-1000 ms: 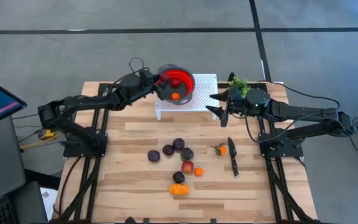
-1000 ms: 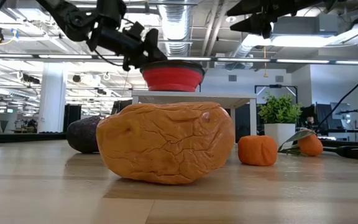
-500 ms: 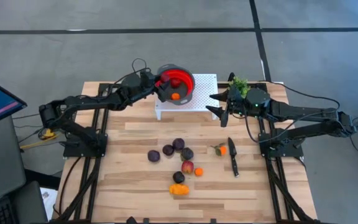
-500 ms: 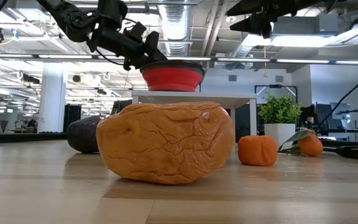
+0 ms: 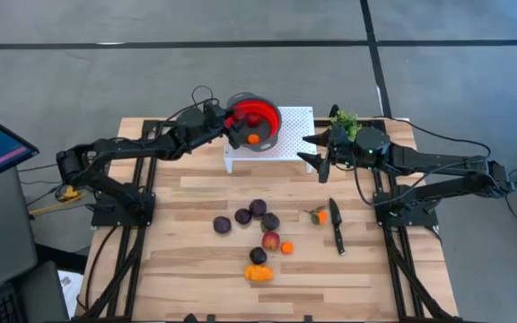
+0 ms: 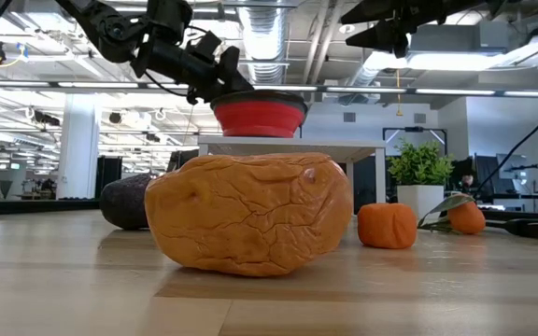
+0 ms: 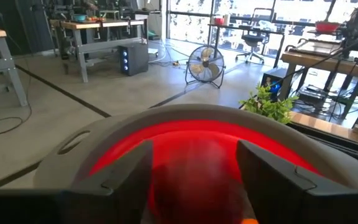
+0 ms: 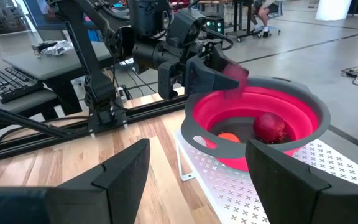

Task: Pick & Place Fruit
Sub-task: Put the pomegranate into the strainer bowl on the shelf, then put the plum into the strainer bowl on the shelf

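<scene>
**Fruit dropping into the red bowl as the left claw lets go**

Fruit is the business here, and the red bowl (image 5: 255, 121) on the white stand (image 5: 293, 135) is the landmark. At the bowl's left rim, the left gripper (image 5: 231, 125) has widened its fingers over the last second; in the right wrist view a blurred reddish piece (image 8: 235, 73) sits just off its tip above the bowl, so a release looks underway. Its fingers stand apart with nothing clamped. Inside the bowl lie a red ball (image 8: 270, 127) and a small orange (image 8: 229, 138).

In front of the bowl, well apart from it, the remaining fruit (image 5: 257, 231) waits on the table (image 5: 187, 269): dark plums, a red-yellow ball, small oranges, the larger orange piece (image 6: 248, 213).

Right of the bowl, the right gripper (image 5: 316, 152) hovers, fingers apart, unchanged. Judging by the pile, most of the job remains.
</scene>
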Robot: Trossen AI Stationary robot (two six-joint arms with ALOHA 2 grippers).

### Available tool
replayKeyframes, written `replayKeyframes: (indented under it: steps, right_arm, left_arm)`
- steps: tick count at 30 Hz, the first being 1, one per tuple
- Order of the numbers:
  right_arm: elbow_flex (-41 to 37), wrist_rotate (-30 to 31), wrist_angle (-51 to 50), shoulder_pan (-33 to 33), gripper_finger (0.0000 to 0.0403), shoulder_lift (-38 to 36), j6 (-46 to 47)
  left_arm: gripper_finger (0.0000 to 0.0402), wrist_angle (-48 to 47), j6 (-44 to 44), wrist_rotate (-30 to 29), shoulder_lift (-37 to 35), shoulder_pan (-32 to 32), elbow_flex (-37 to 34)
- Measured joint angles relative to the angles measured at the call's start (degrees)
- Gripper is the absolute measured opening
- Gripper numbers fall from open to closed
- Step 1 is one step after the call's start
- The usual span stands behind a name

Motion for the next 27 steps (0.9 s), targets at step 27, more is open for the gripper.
replayKeyframes:
  steps: [27]
  right_arm:
    - [0.0, 0.0, 0.0, 0.0, 0.026, 0.02, 0.0]
  left_arm:
    - [0.0273, 0.26, -0.49, 2.17, -15.37, -13.98, 0.02]
